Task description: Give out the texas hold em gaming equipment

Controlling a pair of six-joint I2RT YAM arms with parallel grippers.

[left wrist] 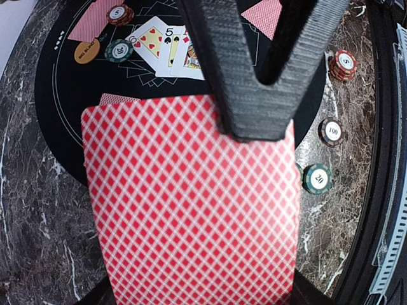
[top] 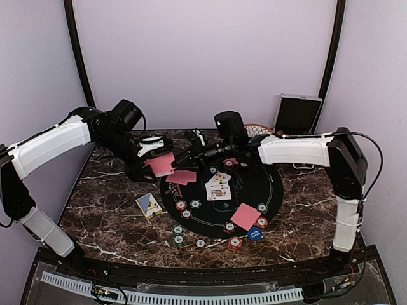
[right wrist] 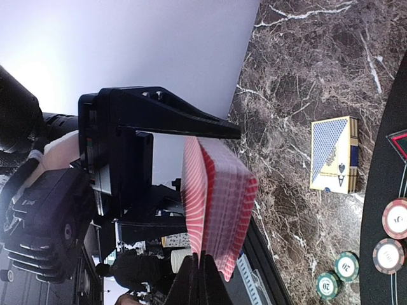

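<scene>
Over the left edge of the black round mat (top: 270, 187), my left gripper (top: 158, 164) is clamped on the deck of red-backed cards (left wrist: 191, 210), holding it in the air clear of the table (top: 305, 203). My right gripper (right wrist: 200, 283) reaches across from the right, fingers pressed together at the deck's edge. Whether a card is caught between them I cannot tell.

My right arm lies over the far half of the mat and hides part of it from above.

- **Face-up cards:** three (top: 218, 186), fanned and overlapping at the mat's middle.
- **Single face-down cards:** three.
  - One (top: 182, 177) sits at the mat's left edge below the deck.
  - One (top: 245, 216) lies toward the mat's near right edge.
  - One (left wrist: 95, 22) is at the far side, near the orange button disc (left wrist: 87, 52).
- **Blue button disc:** one (top: 255, 234), on the mat's near right rim just beside a face-down card.
- **Poker chips:** about a dozen (top: 234, 242) in red, green and white ring the mat, though my arm may cover more. Four of them rest on the marble just off the mat's near edge.

A blue-and-cream card box (top: 149, 205) lies on the marble left of the mat. A silver case (top: 297, 114) stands open at the far right corner, and a round bowl's rim (top: 259, 129) shows behind my right arm.

Bare marble runs along the right edge and into the near left corner.
</scene>
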